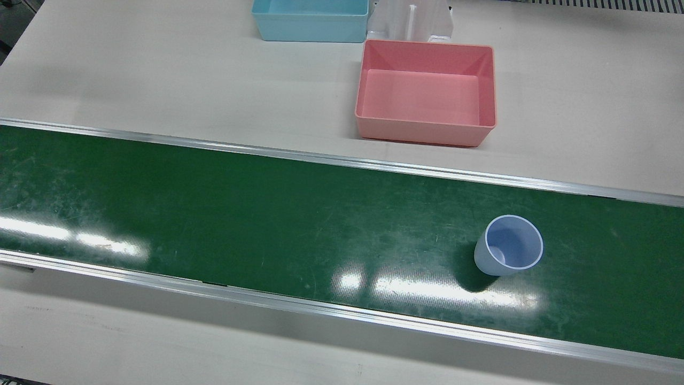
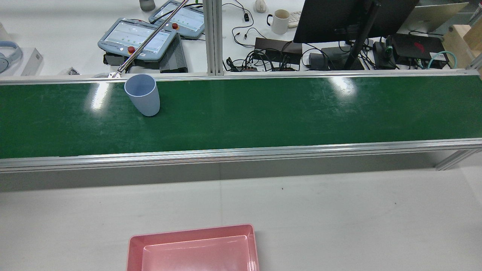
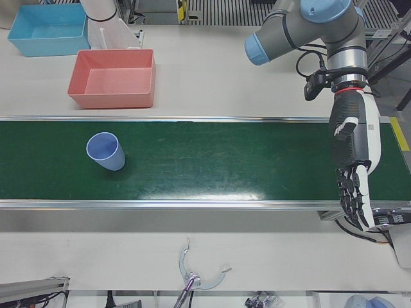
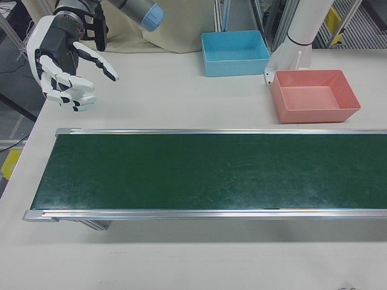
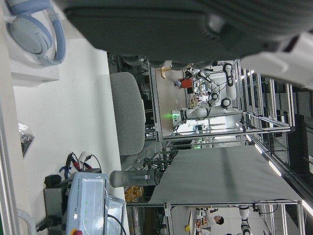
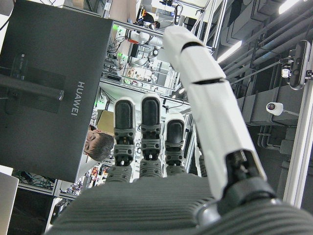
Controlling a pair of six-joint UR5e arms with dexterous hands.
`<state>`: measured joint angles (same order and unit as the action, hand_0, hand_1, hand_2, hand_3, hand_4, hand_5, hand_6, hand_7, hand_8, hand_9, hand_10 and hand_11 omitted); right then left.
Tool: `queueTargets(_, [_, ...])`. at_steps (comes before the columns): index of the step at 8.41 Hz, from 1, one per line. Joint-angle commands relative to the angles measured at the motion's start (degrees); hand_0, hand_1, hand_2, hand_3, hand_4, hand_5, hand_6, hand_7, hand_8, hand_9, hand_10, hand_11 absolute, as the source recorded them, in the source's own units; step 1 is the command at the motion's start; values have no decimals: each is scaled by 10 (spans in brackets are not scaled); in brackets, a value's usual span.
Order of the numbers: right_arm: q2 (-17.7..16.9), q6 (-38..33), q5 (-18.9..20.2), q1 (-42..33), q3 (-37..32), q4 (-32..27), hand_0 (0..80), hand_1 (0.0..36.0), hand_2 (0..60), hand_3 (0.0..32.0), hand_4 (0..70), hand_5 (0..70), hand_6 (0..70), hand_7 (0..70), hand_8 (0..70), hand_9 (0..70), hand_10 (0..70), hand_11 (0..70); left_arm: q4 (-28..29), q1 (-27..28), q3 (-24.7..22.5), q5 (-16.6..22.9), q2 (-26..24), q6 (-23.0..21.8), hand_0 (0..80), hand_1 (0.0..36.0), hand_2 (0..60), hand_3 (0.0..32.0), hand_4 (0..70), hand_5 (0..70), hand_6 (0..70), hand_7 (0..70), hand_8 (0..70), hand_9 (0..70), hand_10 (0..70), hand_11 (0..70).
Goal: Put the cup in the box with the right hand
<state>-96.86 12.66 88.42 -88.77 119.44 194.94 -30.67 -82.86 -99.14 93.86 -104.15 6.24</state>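
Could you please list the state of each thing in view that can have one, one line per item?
Pale blue plastic cup: upright on the green conveyor belt, empty, not held.
Pink rectangular plastic box: empty, on the table.
Light blue plastic box: on the table, no contents visible.
Right robot hand: open, above the table, holding nothing.
Left robot hand: open, pointing down, holding nothing.

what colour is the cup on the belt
Pale blue; the cup shows best in the front view, standing on the green belt.
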Motion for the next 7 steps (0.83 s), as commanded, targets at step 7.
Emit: queueTargets(7, [0, 0, 0, 0, 0, 0, 800, 360, 163, 0, 153, 197, 187, 651, 368, 463, 283, 442, 0, 0, 0, -1, 0, 0, 0, 0, 0, 0, 0, 0, 0, 0, 0, 0, 0, 0])
